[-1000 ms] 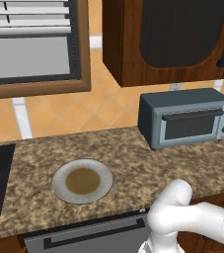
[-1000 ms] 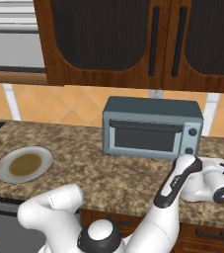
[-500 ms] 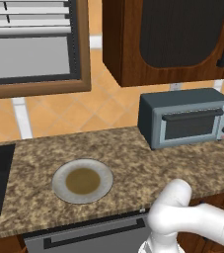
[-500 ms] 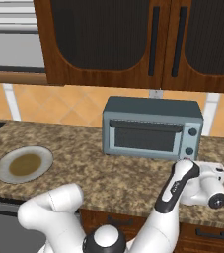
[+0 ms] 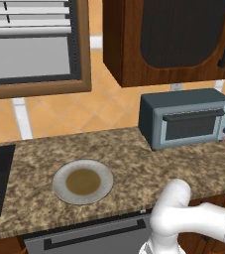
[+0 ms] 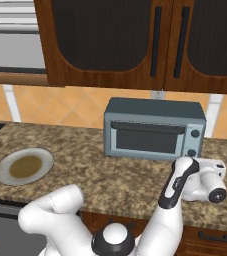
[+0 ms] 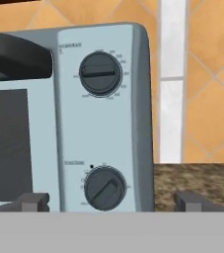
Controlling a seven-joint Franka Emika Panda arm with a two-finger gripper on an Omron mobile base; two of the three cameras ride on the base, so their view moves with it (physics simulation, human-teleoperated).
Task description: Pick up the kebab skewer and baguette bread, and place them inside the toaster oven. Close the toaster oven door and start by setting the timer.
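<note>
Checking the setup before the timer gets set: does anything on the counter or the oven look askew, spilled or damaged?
Nothing stands out. The toaster oven sits square on the counter with its door shut and both knobs intact. The plate lies flat, nothing spilled around it. The open gripper faces the lower knob.

arm: forearm shifted slightly left | hand: nearer toaster oven knob side

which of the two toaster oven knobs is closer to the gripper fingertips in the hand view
The lower knob on the toaster oven: it sits level with the open gripper, between the fingertips. The upper knob is well above.
</note>
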